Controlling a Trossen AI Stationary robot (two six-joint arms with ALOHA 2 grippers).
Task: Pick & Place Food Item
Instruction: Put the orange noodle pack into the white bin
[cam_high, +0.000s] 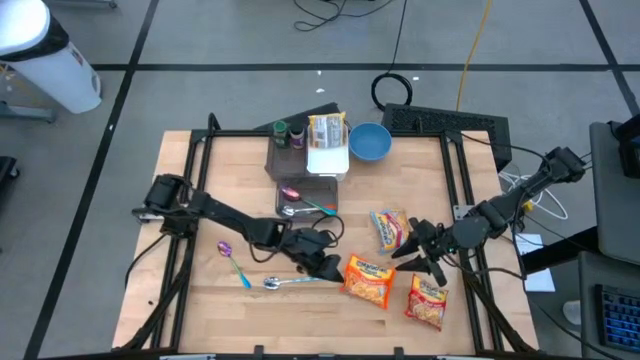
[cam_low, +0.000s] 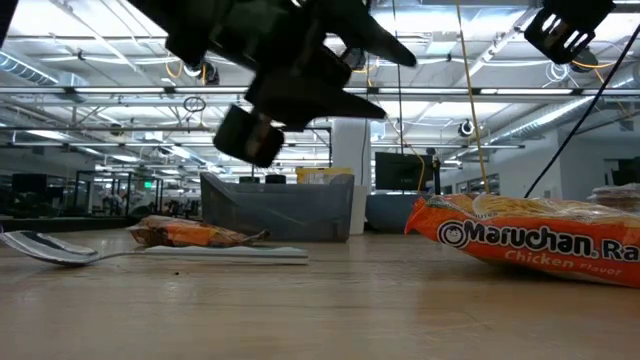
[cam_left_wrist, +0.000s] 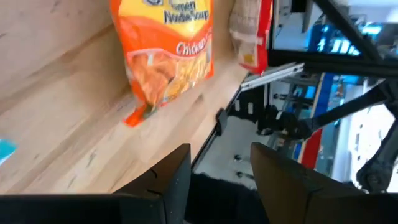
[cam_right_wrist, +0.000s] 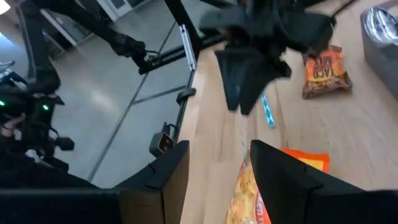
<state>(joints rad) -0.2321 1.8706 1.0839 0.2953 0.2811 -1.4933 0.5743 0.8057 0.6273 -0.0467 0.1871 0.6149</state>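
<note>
Light wooden tabletop (cam_high: 200, 300) on grey tiled floor (cam_high: 200, 90); left claw (cam_high: 328, 268) open over it, right claw (cam_high: 425, 252) open, both empty.

- wooden table (cam_high: 200, 170), frame centre
- three ramen packets (cam_high: 368, 279) lower right
- two spoons (cam_high: 232, 260) lower left
- blue bowl (cam_high: 369, 141), grey tray (cam_high: 307, 190) top

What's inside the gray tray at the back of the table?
In the gray tray, the high view shows a purple spoon and a teal-handled spoon. A white container stands behind it.
</note>
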